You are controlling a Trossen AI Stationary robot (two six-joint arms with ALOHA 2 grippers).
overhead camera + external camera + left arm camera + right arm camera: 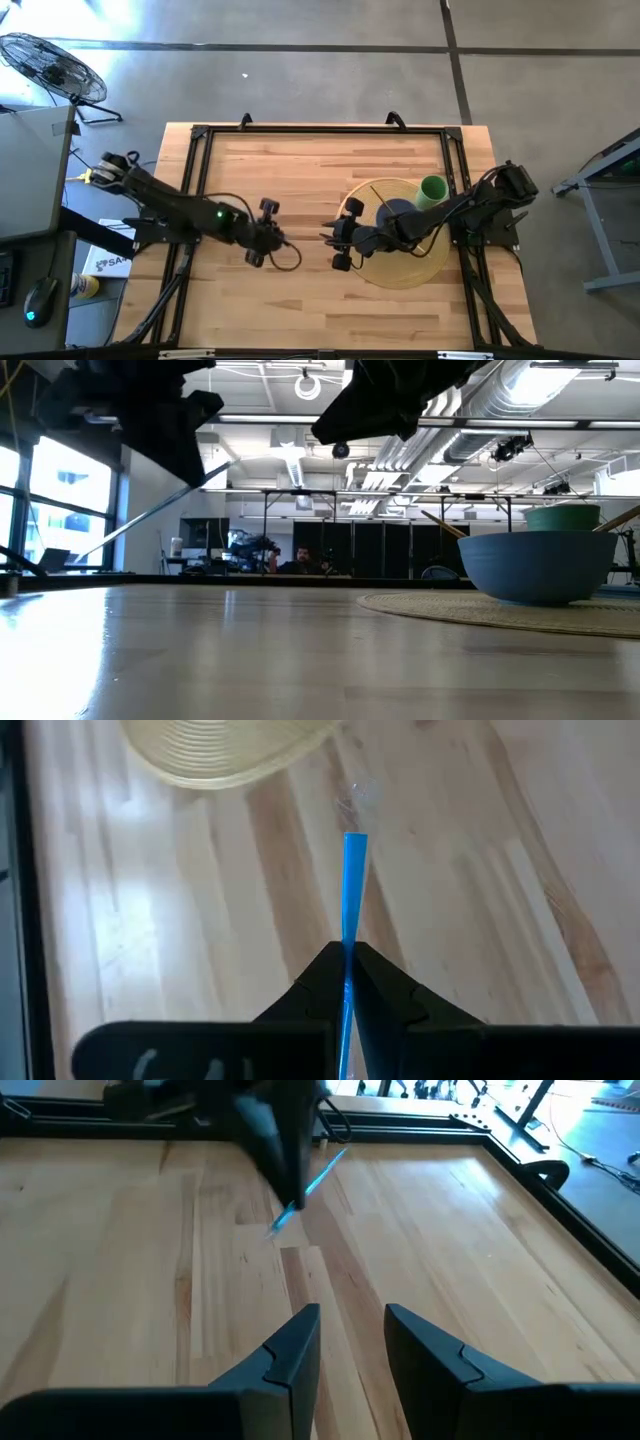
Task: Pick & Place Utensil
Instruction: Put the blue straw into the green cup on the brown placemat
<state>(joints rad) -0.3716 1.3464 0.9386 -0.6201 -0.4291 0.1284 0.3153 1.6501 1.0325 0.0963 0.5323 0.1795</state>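
Fingers of your left gripper (345,982) are pinched tight on a thin blue utensil handle (353,885), which sticks out past the tips and slants down over the bare wooden table (300,170). You have that gripper near the table's middle, off the round woven placemat (400,270). Your right gripper (350,1342) hovers just left of the placemat, its fingers parted with nothing between them. On the mat stand a blue bowl (538,567) and a green cup (432,189).
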